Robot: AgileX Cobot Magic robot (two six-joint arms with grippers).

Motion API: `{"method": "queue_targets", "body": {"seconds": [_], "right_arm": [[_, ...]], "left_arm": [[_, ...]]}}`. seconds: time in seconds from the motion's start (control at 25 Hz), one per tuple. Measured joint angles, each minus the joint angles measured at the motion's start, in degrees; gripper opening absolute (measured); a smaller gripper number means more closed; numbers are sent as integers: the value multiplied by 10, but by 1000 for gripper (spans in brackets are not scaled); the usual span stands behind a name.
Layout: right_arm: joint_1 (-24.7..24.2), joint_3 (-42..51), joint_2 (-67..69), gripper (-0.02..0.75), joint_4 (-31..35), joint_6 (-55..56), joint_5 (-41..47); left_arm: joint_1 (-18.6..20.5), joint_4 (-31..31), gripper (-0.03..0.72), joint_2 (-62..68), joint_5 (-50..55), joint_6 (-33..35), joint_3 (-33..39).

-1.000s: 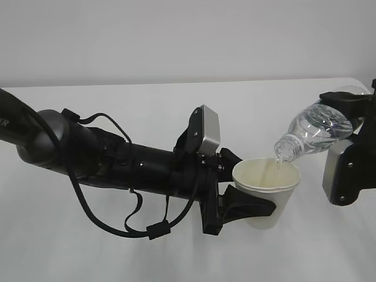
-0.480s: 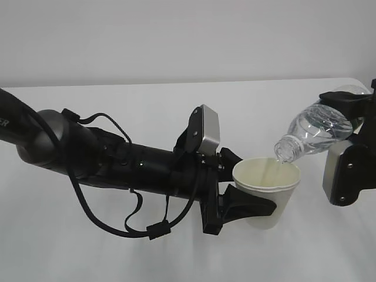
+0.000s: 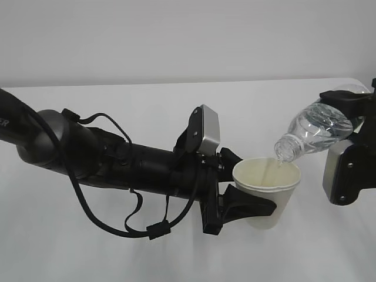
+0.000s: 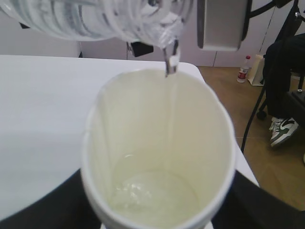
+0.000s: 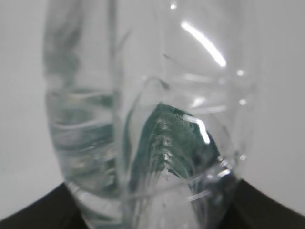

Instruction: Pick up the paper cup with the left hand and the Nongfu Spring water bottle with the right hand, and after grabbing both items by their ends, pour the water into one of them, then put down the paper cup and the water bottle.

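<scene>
My left hand (image 3: 249, 202) grips the paper cup (image 3: 267, 191) upright above the white surface (image 3: 147, 106). My right hand (image 3: 352, 117) clasps the Nongfu Spring water bottle (image 3: 314, 130) by its base, tilted neck-down just over the rim — a thin stream of water (image 4: 170, 64) falls into the cup, pooling at the bottom.

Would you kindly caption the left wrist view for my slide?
Tilted water bottle trickles a thin stream of water into the held paper cup.
</scene>
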Motion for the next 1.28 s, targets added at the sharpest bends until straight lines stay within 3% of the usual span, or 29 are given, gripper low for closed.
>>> {"method": "queue_targets", "body": {"seconds": [1.28], "right_arm": [[0, 0, 0, 411, 0, -1, -2]], "left_arm": [[0, 0, 429, 0, 0, 0, 0]]}}
